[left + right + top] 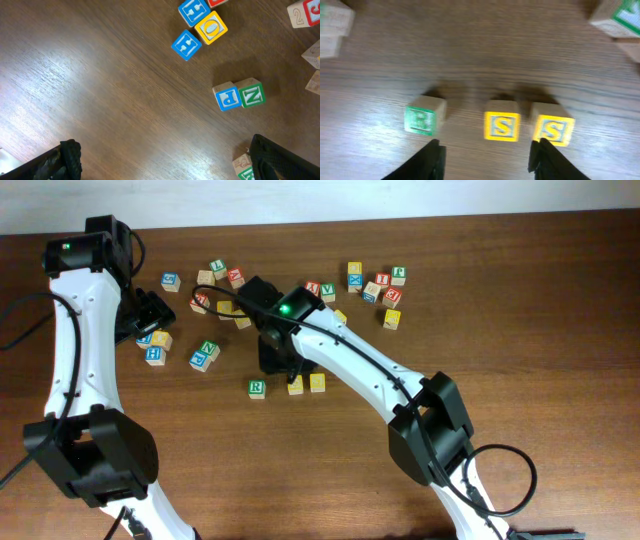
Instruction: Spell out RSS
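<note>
The right gripper (487, 162) stands spread, with nothing between its fingers. Just ahead of the gap lies the first S (502, 126), flat on the table (480, 50). The second S (552, 130) sits just beside it, ahead of the finger away from the left arm; whether the two touch I cannot tell. The R (422, 120) lies ahead of the other finger, a wider gap off and turned a little.

From this wrist the row reads R, S, S, so the word looks spelled. The parted fingers over the first S suit a release. The R's looser spacing might merit a nudge.

Past the row, more cubes (375, 285) lie scattered, none in the way.

The left gripper (170, 165) is spread wide and empty above bare wood, probably parked there so the row is left to the other arm. Ahead of it a P (229, 97) and an N (251, 93) touch side by side. Farther on, an O (211, 27) sits among blue cubes.

The table is dark brown wood with a visible grain and a faint sheen, flat and dry. Beyond its far edge only a pale strip shows; of the room nothing more can be told.
</note>
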You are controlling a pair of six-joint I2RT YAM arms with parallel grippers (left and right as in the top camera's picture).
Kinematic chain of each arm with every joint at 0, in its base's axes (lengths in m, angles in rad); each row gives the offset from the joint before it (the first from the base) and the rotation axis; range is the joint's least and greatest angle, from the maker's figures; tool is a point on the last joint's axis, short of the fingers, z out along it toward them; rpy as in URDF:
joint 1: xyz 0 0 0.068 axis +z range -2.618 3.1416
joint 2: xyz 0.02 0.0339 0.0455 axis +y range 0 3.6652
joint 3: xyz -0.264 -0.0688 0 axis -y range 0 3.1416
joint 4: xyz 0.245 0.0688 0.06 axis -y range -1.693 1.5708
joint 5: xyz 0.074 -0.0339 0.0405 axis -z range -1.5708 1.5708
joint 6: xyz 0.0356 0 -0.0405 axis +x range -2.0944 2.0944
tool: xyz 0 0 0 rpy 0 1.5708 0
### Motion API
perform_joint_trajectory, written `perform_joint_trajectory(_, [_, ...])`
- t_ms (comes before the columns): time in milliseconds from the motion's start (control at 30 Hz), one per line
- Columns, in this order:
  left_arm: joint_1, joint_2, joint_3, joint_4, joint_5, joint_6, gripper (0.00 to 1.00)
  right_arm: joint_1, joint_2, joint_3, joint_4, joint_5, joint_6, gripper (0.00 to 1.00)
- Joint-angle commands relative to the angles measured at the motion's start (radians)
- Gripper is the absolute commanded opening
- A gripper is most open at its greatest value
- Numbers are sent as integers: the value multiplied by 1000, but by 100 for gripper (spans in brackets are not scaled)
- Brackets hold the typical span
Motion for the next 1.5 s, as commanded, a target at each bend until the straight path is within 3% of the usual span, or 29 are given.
perform_joint_trajectory(0, [3,-13,6,-1,-5,-17,99,51,13,16,45,-23,0,56])
perform_joint_trajectory(233, [3,-13,6,-1,-5,-17,99,87,13,-31,137,-12,87,57])
perform_joint_trajectory(767, [3,-13,6,-1,-5,-17,99,124,13,-190,326,-14,91,56])
perform_joint_trajectory(1467, [3,-13,6,-1,-5,-17,99,127,79,-200,348,30,113,53])
